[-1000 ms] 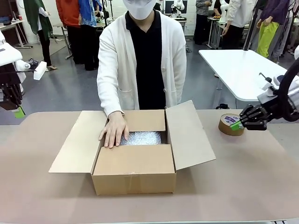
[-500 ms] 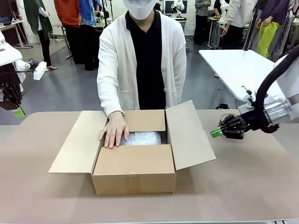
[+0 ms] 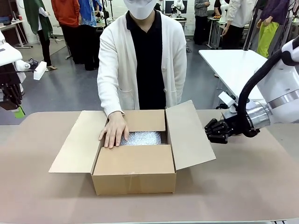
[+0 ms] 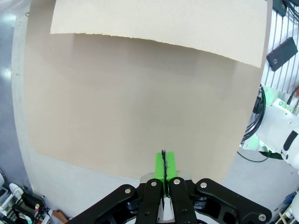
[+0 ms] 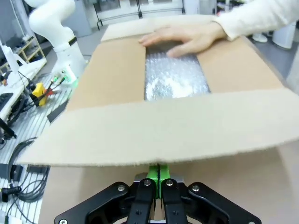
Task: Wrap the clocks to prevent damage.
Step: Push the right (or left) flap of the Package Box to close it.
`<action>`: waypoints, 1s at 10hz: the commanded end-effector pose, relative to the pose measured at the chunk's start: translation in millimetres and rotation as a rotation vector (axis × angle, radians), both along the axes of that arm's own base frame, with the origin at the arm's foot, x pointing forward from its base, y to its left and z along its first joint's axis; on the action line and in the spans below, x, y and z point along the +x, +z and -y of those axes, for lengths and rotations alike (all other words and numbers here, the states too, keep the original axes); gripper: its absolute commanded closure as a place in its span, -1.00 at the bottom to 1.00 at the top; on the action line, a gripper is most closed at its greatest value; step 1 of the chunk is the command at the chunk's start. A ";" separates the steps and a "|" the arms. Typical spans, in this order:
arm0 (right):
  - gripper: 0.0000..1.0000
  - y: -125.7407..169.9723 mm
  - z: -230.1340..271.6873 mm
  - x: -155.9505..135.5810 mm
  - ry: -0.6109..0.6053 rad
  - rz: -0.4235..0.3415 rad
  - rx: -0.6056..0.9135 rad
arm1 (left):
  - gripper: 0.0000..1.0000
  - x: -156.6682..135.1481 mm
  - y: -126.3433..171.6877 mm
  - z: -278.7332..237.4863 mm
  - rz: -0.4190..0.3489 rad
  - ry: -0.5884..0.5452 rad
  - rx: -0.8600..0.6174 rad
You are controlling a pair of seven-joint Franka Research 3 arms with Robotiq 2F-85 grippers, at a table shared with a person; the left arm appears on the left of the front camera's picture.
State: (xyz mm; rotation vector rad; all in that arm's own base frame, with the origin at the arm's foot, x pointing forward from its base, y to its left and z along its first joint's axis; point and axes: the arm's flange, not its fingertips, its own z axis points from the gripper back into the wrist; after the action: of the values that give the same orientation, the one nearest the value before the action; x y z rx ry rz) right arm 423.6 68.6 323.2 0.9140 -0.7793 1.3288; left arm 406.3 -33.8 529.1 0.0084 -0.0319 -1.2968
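Observation:
An open cardboard box [image 3: 134, 168] sits mid-table with its flaps spread. Inside lies bubble wrap [image 3: 141, 138], and the person's hand [image 3: 113, 130] rests flat on its left part. The clocks are hidden. My right gripper [image 3: 207, 128] is shut and empty, right at the outer edge of the box's right flap [image 3: 189, 135]. In the right wrist view the shut fingers [image 5: 158, 176] sit just under that flap's edge [image 5: 154, 135], with the bubble wrap [image 5: 175, 77] and the hand [image 5: 187, 37] beyond. My left gripper [image 3: 19, 112] hangs shut at the far left, off the table's edge. In its wrist view the fingertips [image 4: 164, 164] hover above the bare table [image 4: 140, 102].
The brown table [image 3: 243, 182] has free room in front of and to both sides of the box. A white table [image 3: 238, 65] stands behind at the right, with people farther back. The box's left flap [image 3: 77, 142] lies spread outwards.
My right gripper has swung left from beside a roll of tape to the box's right flap, and the arm now covers the roll. The left arm and the person's hand have stayed still.

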 end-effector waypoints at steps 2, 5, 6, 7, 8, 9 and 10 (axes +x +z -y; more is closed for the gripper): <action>0.98 16.1 -23.4 1.8 0.002 0.035 0.126 | 0.99 0.2 0.5 0.7 0.001 0.021 -0.004; 0.98 9.1 -62.9 16.6 -0.029 0.018 0.118 | 0.99 0.2 0.5 0.7 0.001 0.021 -0.004; 0.98 5.9 -79.2 20.4 -0.022 0.013 0.107 | 0.99 0.2 0.5 0.7 0.001 0.021 -0.004; 0.98 5.1 -95.6 22.6 -0.011 0.016 0.098 | 0.99 0.2 0.5 0.7 0.001 0.021 -0.004; 0.98 3.9 -109.3 25.0 -0.003 0.018 0.085 | 0.99 0.2 0.5 0.7 0.001 0.021 -0.004; 0.98 0.8 -120.7 29.8 -0.004 0.022 0.069 | 0.99 0.2 0.5 0.7 0.001 0.021 -0.004; 0.98 -1.8 -126.0 32.5 -0.010 0.024 0.055 | 0.99 0.2 0.5 0.7 0.001 0.021 -0.004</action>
State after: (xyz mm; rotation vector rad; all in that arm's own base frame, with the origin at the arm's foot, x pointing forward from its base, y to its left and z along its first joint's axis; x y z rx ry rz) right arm 447.6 187.4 326.4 0.9605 -0.8386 1.3481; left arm 406.3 -33.8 529.2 0.0093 -0.0316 -1.2964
